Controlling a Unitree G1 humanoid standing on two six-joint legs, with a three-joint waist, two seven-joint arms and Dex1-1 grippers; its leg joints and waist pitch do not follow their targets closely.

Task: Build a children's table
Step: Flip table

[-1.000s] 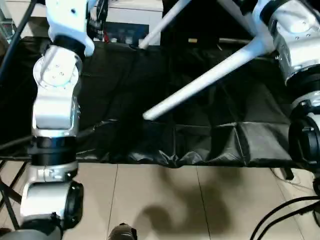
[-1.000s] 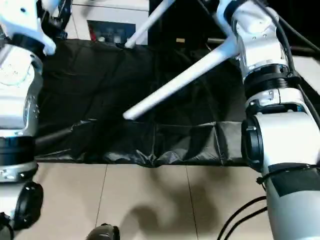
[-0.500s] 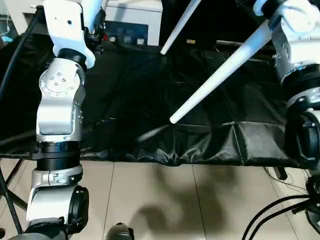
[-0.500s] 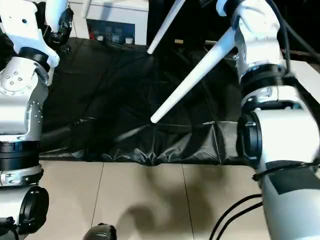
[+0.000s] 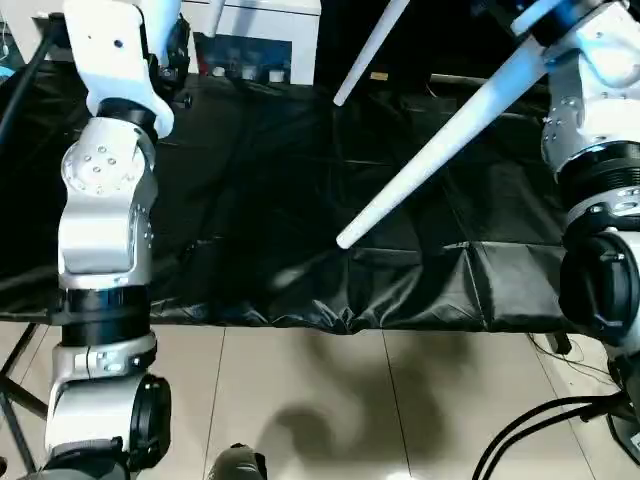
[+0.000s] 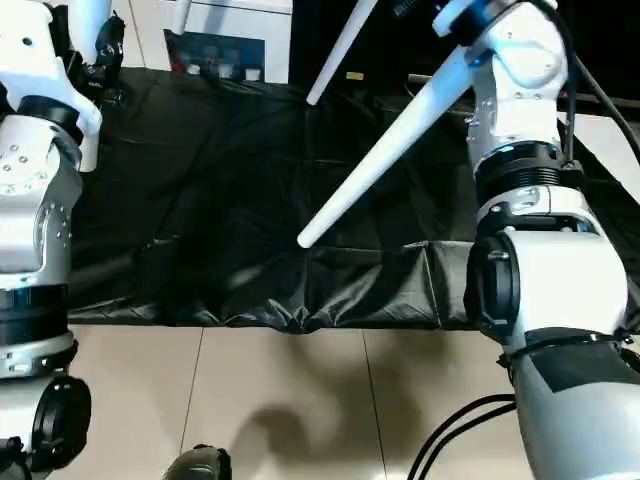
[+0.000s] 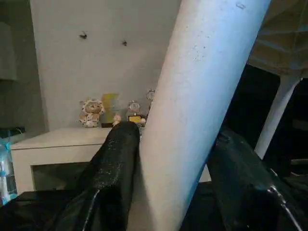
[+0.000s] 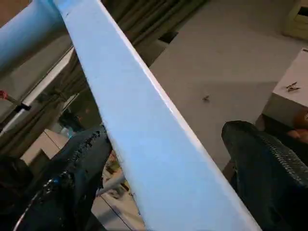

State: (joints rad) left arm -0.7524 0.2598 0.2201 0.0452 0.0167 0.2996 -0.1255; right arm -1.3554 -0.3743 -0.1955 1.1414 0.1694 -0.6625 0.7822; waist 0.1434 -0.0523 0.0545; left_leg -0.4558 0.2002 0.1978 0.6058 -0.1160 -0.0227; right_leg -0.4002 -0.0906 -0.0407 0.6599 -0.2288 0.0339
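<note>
The children's table is held up above the black cloth. Two of its white tapered legs slant down into the eye views: a long one [image 5: 440,150], whose tip hangs just over the cloth, and a thinner one [image 5: 365,55] behind it. In the left wrist view my left gripper [image 7: 175,131] is shut on a thick white leg [image 7: 202,96], with both black fingers [image 7: 115,163] against it. In the right wrist view my right gripper [image 8: 166,130] stands open around a white bar of the table [image 8: 144,115], with a gap at the far finger [image 8: 269,163].
A crumpled black cloth [image 5: 250,200] covers the work surface, and its front edge [image 5: 340,320] hangs over a tiled floor [image 5: 330,400]. A white cabinet [image 5: 260,40] stands behind. Black cables [image 5: 540,430] lie on the floor at the right. Small figurines [image 7: 91,113] sit on a shelf.
The table's legs have swung steeper. The long leg's tip has moved to the right over the cloth. Both arms have shifted with it, and the view has tilted slightly.
</note>
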